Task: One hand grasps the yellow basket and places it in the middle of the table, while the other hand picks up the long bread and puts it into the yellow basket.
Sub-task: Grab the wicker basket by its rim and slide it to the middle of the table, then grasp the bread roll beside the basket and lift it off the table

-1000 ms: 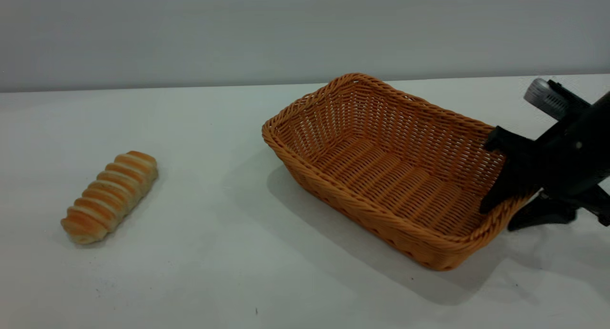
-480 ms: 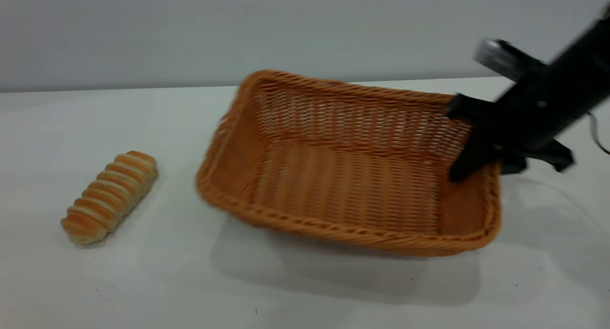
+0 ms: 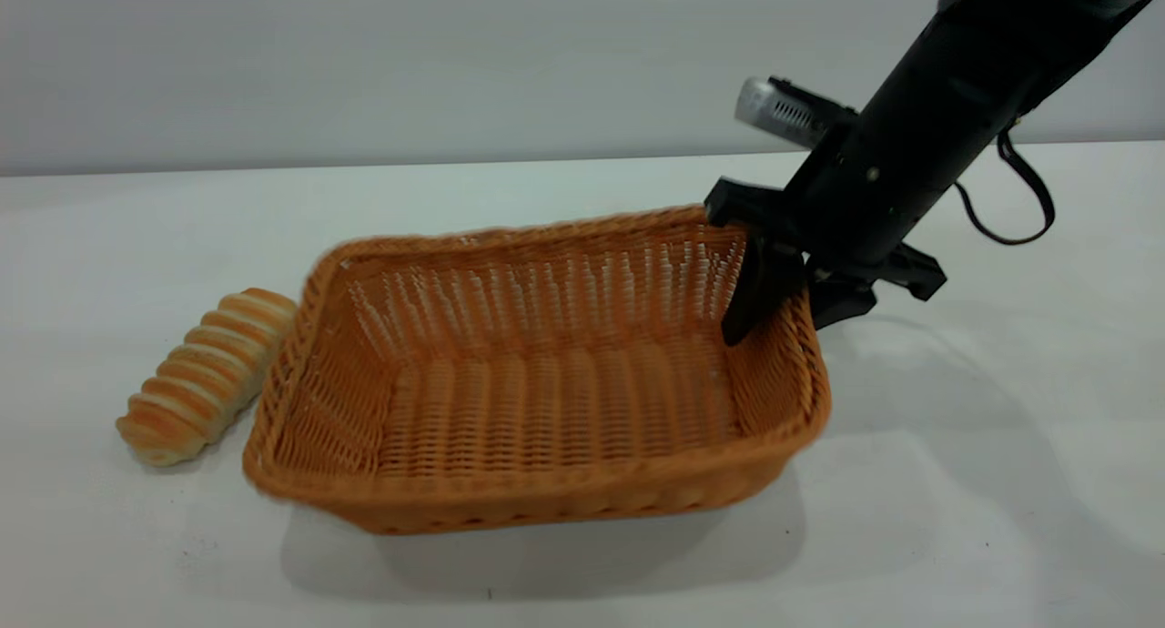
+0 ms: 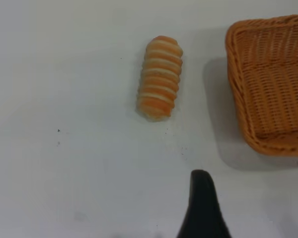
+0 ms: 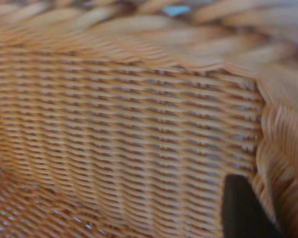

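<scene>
The yellow basket (image 3: 546,400) is at mid-table, its left corner right beside the long bread (image 3: 205,378). My right gripper (image 3: 787,319) is shut on the basket's right rim, one finger (image 3: 746,309) inside the wall and one outside. The right wrist view shows the woven wall (image 5: 114,124) close up, with that inside finger (image 5: 241,208) against it. In the left wrist view the bread (image 4: 160,77) lies on the white table (image 4: 64,163) with the basket's corner (image 4: 273,89) near it. My left gripper (image 4: 203,208) hovers above the table, apart from the bread.
The white table (image 3: 1001,482) stretches out to the right of and in front of the basket. A black cable (image 3: 1019,200) loops from the right arm. A grey wall stands behind the table's far edge.
My right gripper has carried the basket from the right side leftward and turned it; its left corner now reaches the bread. The bread has not moved.
</scene>
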Motion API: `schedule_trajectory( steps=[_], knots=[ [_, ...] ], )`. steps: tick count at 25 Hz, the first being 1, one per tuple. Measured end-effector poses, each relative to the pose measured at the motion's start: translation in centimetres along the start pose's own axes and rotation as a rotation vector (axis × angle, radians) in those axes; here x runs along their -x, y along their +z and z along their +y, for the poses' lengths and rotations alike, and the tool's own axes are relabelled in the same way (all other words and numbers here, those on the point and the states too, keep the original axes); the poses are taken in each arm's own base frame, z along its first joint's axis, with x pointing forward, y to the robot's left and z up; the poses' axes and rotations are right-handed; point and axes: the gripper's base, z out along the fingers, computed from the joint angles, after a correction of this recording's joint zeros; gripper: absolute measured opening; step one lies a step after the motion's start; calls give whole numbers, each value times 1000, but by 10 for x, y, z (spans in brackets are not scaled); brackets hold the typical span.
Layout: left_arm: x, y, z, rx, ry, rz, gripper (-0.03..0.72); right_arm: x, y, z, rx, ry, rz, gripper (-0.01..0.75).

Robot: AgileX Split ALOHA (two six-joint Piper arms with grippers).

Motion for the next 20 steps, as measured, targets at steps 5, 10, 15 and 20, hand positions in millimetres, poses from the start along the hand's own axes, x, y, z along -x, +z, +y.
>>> schedule_trajectory(
  steps=[5,10,15,20],
  knots=[
    [0,0,0,0,0,4,577,7,-35,-15,40,42,17,501],
    [-2,1,0,1,-38,32,577,14,-93,-36,51,12,-4,535],
    [5,26,5,18,-71,181,577,6,-135,-47,-111,-101,15,507],
    [16,78,11,30,-114,361,577,-21,-159,-32,-263,-190,14,501]
  ],
)
